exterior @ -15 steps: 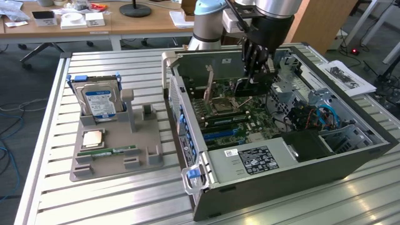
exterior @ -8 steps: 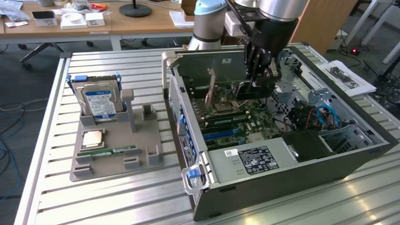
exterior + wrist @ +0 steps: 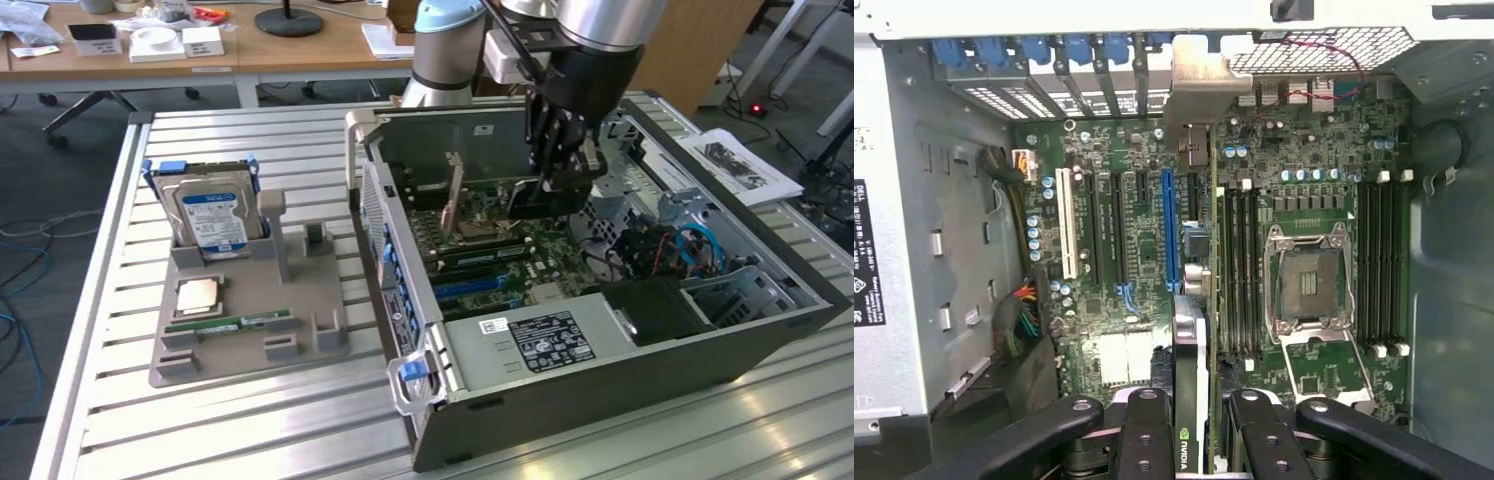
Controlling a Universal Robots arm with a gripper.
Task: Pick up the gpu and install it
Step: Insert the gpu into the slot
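Inside the open dark-grey metal computer case, toward its rear wall with the blue latches, the arm's black two-fingered gripper hangs over the green motherboard. Its fingers are drawn nearly together. They pinch the flat faces of the gpu, a thin dark card with a silver metal end bracket, at a spot away from the bracket.

The card stands on edge with its bracket toward the rear wall, just beside the long blue slot. Whether it's seated, I can't tell.

I'd call it light and stiff but delicate. It is best held across the board near its upper edge, clear of chips and contacts. It should also be kept upright, since a skewed push could strain the card or the slot.
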